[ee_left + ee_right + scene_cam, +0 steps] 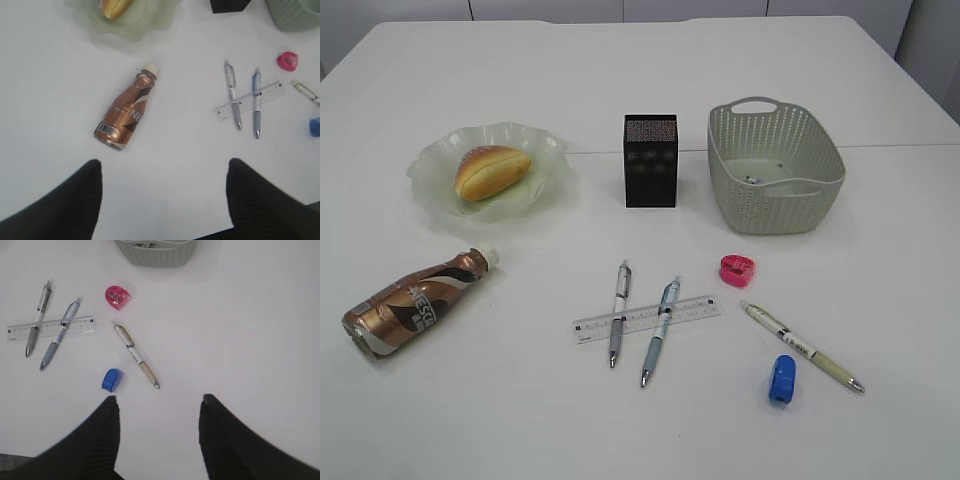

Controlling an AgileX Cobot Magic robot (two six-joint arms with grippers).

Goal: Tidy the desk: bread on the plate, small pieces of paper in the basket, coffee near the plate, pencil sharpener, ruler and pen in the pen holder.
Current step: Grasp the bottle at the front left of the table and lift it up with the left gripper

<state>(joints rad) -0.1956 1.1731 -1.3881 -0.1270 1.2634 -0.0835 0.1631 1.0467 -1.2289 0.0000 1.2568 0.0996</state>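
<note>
Bread (492, 170): already lying in the plate (440, 150), far left of the desk (880, 300); soft and light, nothing more to do with it.
Coffee (415, 303): on its side at the near left, white cap pointing toward the plate. Smooth, rounded and fairly heavy, so it may roll or slip; best taken across the narrow waist below the shoulder.
Ruler (646, 318): at the centre of the desk, on top of two grey-grip pens (618, 312) that cross under it. Thin, stiff and slick, with almost no edge to catch; it likely needs a pinch at one end.
Cream pen (802, 346): near right, lying at a slant apart from the others; light, rigid, takes a pinch at mid-barrel.
Sharpeners: a pink one (737, 270) just near of the basket (820, 185), a blue one (782, 379) nearest the front; small, hard and light, gripped across the flat sides.
Pen holder (650, 160): upright at far centre, between plate and basket; light enough to tip if nudged.
Basket contents: something small lies on the floor inside, possibly paper scraps, too small to be sure.
Left gripper (162, 200): jaws spread wide, holding nothing, above the desk near of the coffee.
Right gripper (159, 435): jaws apart, empty, above the desk near of the blue sharpener and cream pen.
</note>
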